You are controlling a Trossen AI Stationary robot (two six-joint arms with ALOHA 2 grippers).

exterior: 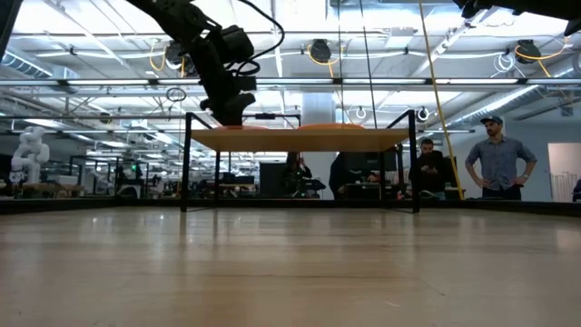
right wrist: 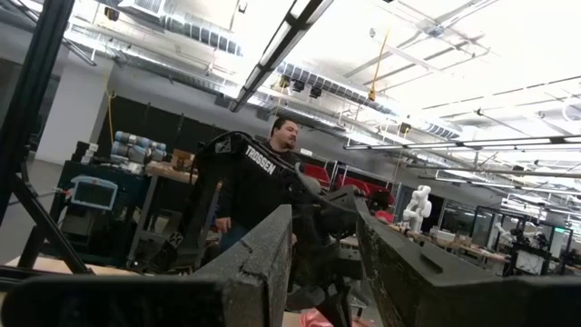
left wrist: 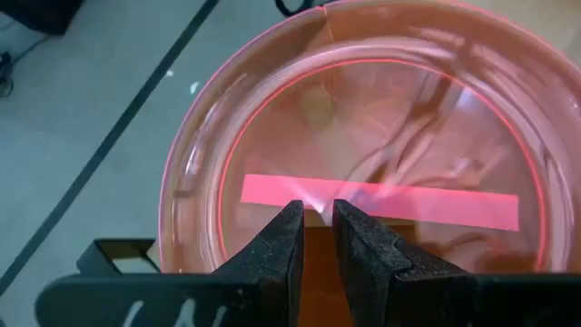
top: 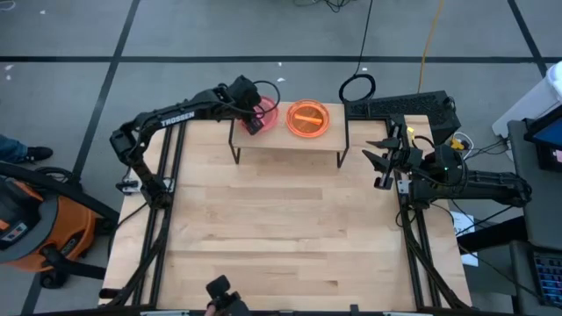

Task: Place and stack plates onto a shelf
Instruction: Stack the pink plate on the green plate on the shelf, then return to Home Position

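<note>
A pink plate (top: 267, 111) sits at the shelf's (top: 290, 140) far left part, and my left gripper (top: 252, 117) is part open over it. In the left wrist view the pink plate (left wrist: 381, 136) fills the picture, with its lighter streak just beyond my left gripper (left wrist: 318, 218). An orange plate (top: 308, 118) lies flat on the shelf's middle, to the right of the pink one. My right gripper (top: 384, 156) waits open over the table's right side, beyond the shelf's right end. My left gripper has its two parted fingers over the pink plate's inner part, coming from the table's left and slanting down. The plate reaches out over the shelf's far edge. Whether its underside rests on the board or is lifted clear, I cannot tell.
The shelf stands on thin black legs (exterior: 186, 163) at the table's far edge. The wide wooden tabletop (top: 290, 228) spreads in front of it. People stand in the room (exterior: 495, 154) behind the table. Cables and a dark box (top: 395, 107) lie beyond the far right corner.
</note>
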